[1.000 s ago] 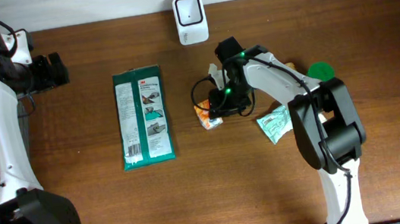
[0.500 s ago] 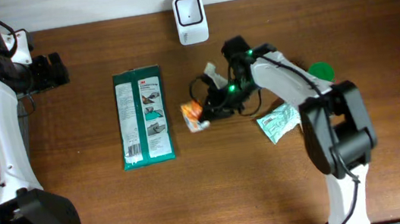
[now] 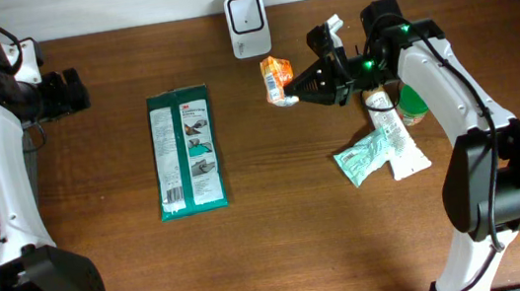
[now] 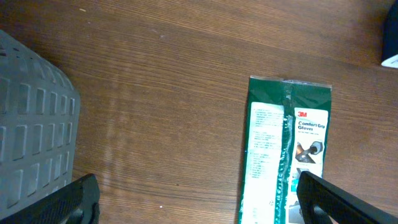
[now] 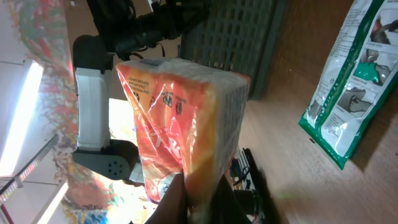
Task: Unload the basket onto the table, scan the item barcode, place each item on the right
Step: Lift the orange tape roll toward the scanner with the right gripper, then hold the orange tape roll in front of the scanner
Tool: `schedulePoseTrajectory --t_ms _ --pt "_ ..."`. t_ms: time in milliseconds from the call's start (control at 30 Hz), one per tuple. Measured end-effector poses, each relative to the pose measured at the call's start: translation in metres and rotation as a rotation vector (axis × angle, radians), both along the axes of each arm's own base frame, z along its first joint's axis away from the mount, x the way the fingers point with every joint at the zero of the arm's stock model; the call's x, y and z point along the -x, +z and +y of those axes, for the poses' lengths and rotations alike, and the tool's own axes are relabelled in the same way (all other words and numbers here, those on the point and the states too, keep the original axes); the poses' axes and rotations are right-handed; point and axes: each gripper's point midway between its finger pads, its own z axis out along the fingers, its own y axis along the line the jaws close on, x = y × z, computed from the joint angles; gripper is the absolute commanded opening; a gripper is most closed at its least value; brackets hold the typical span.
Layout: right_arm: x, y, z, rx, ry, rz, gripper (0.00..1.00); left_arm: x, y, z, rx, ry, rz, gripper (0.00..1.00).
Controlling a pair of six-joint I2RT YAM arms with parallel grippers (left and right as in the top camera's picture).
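- The right gripper (image 3: 299, 88) has its fingers (image 5: 174, 202) clenched on the lower end of the orange packet (image 3: 276, 77), holding it off the table (image 3: 283, 252).
- The packet hangs just in front of the white scanner (image 3: 247, 11), which stands at the table's back edge.
- Under that arm's forearm lie a white tube (image 3: 392, 129), a pale green pouch (image 3: 361, 161) and a round green object (image 3: 415, 97), close together.
- A long green 3M package (image 3: 187, 150) lies flat, between the packet and the other arm.
- The left gripper (image 3: 74, 91) hangs with its jaws spread wide and nothing between them, well apart from the packet.
- A grey mesh basket (image 4: 31, 124) shows beside it in the left wrist view.
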Motion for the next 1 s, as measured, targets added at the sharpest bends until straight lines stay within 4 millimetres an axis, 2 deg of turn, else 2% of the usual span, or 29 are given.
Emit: schedulePoseTrajectory --t_ms 333,400,467,500,533,567,633,667,700,800,867,900,933,1000 --pt "0.006 0.006 -0.001 0.025 -0.003 -0.037 0.04 0.0 0.0 0.0 0.0 0.0 0.0 0.99" --pt "0.011 -0.01 0.003 0.143 -0.003 -0.03 0.04 0.0 0.0 0.0 0.0 0.0 0.0 0.99" --pt "0.021 -0.036 0.02 0.298 0.037 -0.043 0.04 0.0 0.0 0.0 0.0 0.0 0.0 0.99" --pt "0.029 -0.051 0.031 0.391 0.067 -0.056 0.04 0.0 0.0 0.0 0.0 0.0 0.0 0.99" --pt "0.039 -0.075 0.044 0.556 0.095 -0.062 0.04 0.0 0.0 0.0 0.0 0.0 0.0 0.99" --pt "0.043 -0.086 0.048 0.635 0.102 -0.067 0.04 0.0 0.0 0.0 0.0 0.0 0.0 0.99" --pt "0.042 -0.107 0.039 0.84 0.065 -0.061 0.04 0.0 0.0 0.0 0.0 0.0 0.0 0.99" --pt "0.038 -0.109 0.031 0.923 0.034 -0.063 0.04 0.0 0.0 0.0 0.001 0.0 0.001 0.99" --pt "0.027 -0.104 0.02 1.011 -0.018 -0.078 0.04 0.0 0.0 0.0 0.001 0.0 0.001 0.99" --pt "-0.026 -0.057 -0.004 1.175 -0.22 -0.253 0.04 0.0 0.0 0.0 0.0 0.0 0.0 0.99" --pt "-0.082 -0.02 -0.013 1.234 -0.415 -0.462 0.04 0.0 0.0 0.0 0.0 0.0 0.0 0.99" --pt "-0.097 -0.015 -0.016 1.263 -0.461 -0.519 0.04 0.0 0.0 0.0 0.0 0.0 0.0 0.99" --pt "-0.132 -0.009 -0.021 1.335 -0.562 -0.656 0.04 0.0 0.0 0.0 0.0 0.0 0.0 0.99" --pt "-0.17 -0.005 -0.018 1.407 -0.659 -0.821 0.04 0.0 0.0 0.0 0.001 0.0 0.002 0.99"
